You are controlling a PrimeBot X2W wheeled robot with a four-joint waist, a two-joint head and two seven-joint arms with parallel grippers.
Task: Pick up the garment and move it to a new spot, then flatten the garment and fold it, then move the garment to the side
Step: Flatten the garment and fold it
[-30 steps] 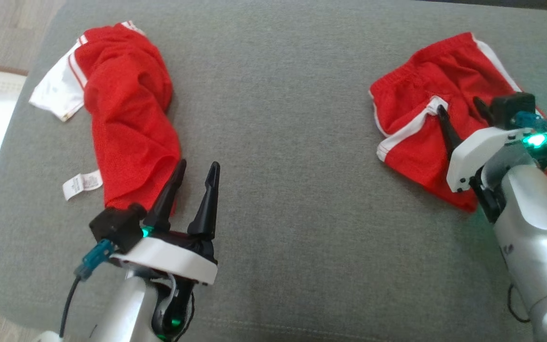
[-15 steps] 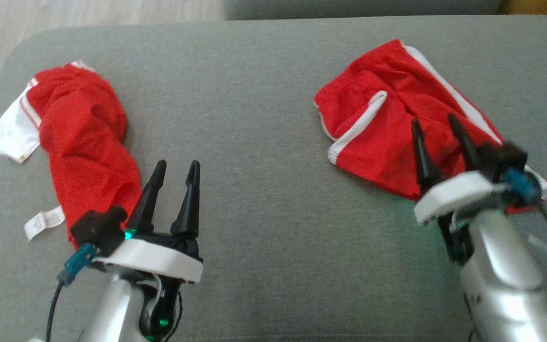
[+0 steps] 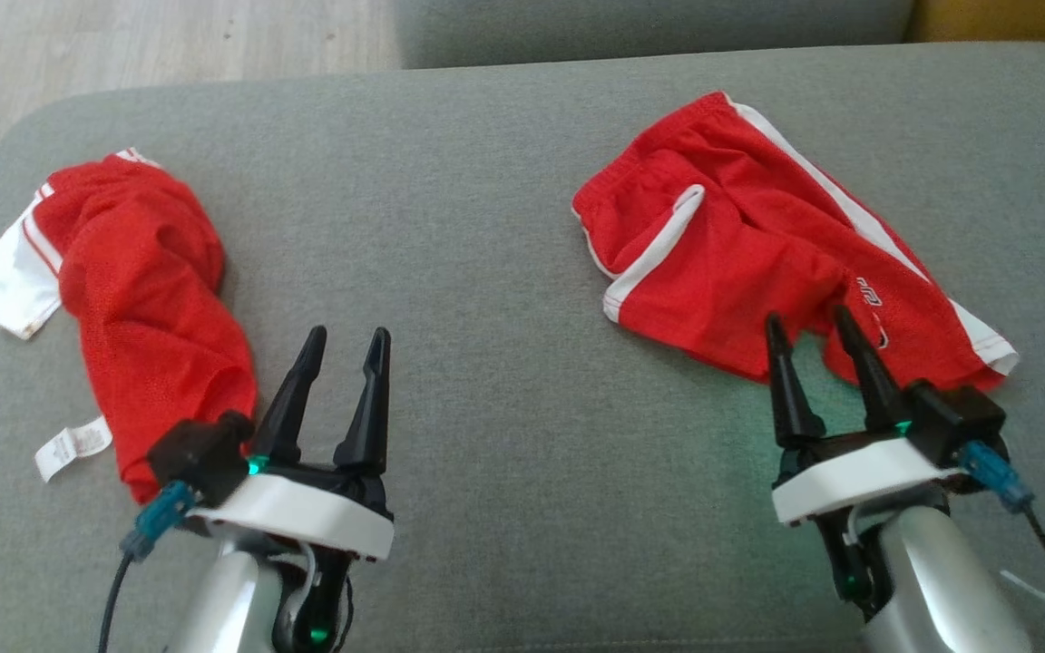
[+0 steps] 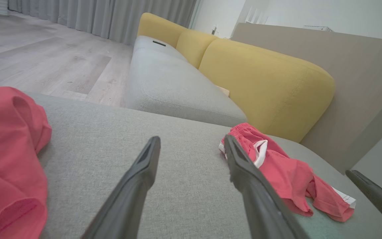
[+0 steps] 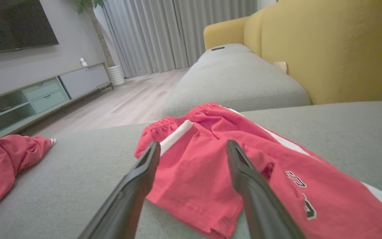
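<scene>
Surface: grey upholstered cushion (image 3: 486,272) | Left: crumpled red garment (image 3: 151,299) lying on it | Far right: red shorts (image 3: 740,272), partly spread

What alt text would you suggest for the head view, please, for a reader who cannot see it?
Two red garments lie apart on a grey cushion: a crumpled red garment at left, red shorts with white stripes at right. The left gripper stands open beside the crumpled one; the right gripper, also open, points at the shorts' near hem.

Shorts (image 3: 740,263) lie right of shirt (image 3: 141,308) on cushion (image 3: 486,299).
</scene>
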